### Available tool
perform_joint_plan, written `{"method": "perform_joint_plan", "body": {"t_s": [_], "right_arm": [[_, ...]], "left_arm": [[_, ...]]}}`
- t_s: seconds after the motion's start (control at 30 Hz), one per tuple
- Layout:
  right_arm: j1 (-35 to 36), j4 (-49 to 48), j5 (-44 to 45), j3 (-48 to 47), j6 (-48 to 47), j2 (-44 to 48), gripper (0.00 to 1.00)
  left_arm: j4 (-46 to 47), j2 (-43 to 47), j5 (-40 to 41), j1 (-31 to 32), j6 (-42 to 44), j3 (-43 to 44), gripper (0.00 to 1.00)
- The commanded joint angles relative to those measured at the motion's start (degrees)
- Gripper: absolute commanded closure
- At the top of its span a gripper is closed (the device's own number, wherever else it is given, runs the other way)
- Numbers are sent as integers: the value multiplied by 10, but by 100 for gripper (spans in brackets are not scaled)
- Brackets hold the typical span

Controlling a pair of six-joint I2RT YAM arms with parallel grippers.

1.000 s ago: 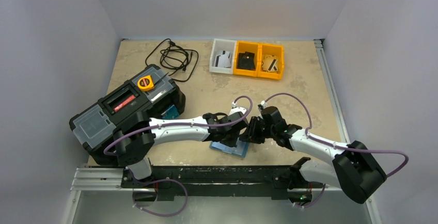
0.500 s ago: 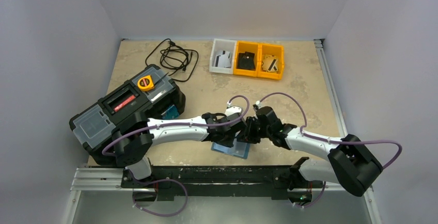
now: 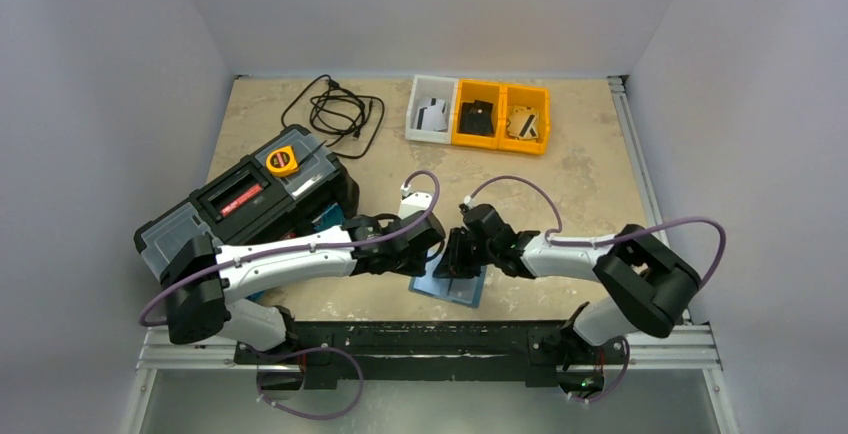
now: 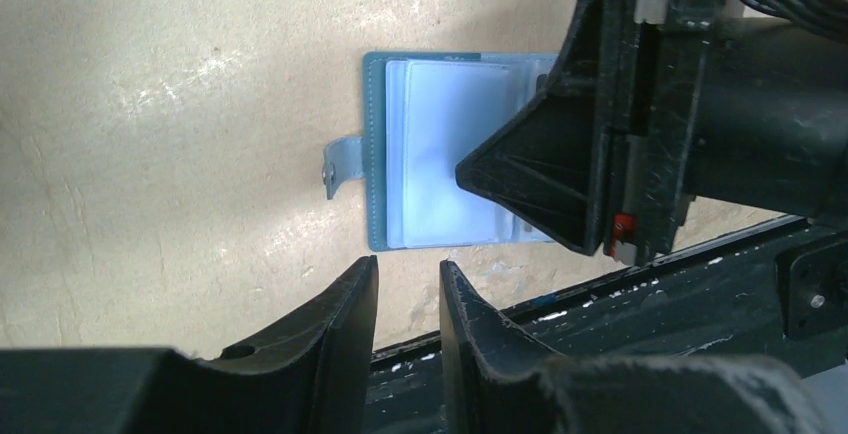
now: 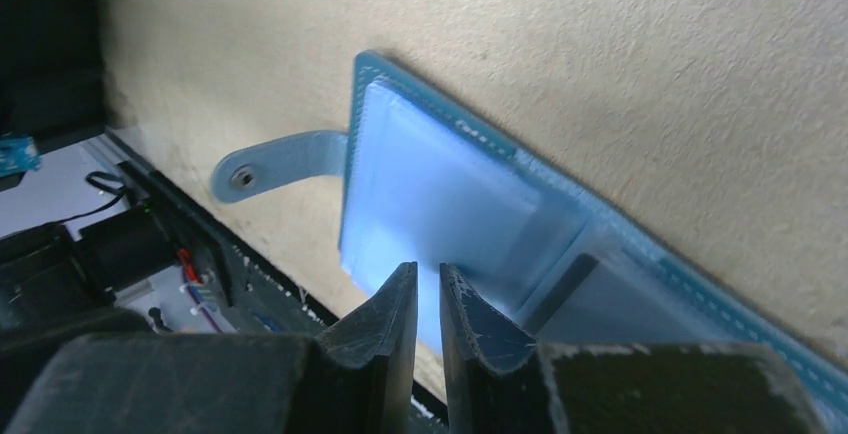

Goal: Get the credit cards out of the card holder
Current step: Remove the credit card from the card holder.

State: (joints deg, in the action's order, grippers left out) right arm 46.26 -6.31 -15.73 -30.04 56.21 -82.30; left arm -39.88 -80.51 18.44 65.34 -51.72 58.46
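Soft even light, blurry foregrounds

The right gripper (image 4: 470, 169) hides half the card holder (image 4: 440, 154). What lies in the 3 bins (image 3: 478, 82) is too small to tell.

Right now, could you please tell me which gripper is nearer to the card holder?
The right. The right gripper is directly over the card holder's clear pockets; the left gripper stands just off the holder's edge, over the table.
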Motion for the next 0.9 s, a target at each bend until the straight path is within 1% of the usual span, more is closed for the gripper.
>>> {"method": "perform_joint_plan", "body": {"t_s": [0.0, 0.1, 0.2, 0.33, 0.4, 0.6, 0.73, 0.87], "right_arm": [[4, -24, 25, -26, 8, -33, 86], [5, -13, 31, -27, 5, -25, 85], [2, 13, 33, -33, 3, 1, 85], [-14, 75, 65, -34, 0, 80, 81], [-41, 115, 73, -26, 1, 128, 77], [-148, 230, 110, 25, -19, 287, 59], [-190, 266, 102, 55, -22, 345, 57], [-198, 286, 102, 72, -18, 365, 57]], "left_arm": [[-7, 14, 6, -1, -5, -3, 72], [-6, 13, -1, -1, 3, 0, 72], [4, 9, -9, -1, 14, 3, 71], [15, -15, -22, 5, 41, 21, 70], [14, -31, -23, 13, 55, 37, 69], [25, -99, -43, 38, 114, 100, 61], [15, -158, -42, 58, 142, 149, 57], [5, -217, -55, 70, 156, 193, 54]]}}
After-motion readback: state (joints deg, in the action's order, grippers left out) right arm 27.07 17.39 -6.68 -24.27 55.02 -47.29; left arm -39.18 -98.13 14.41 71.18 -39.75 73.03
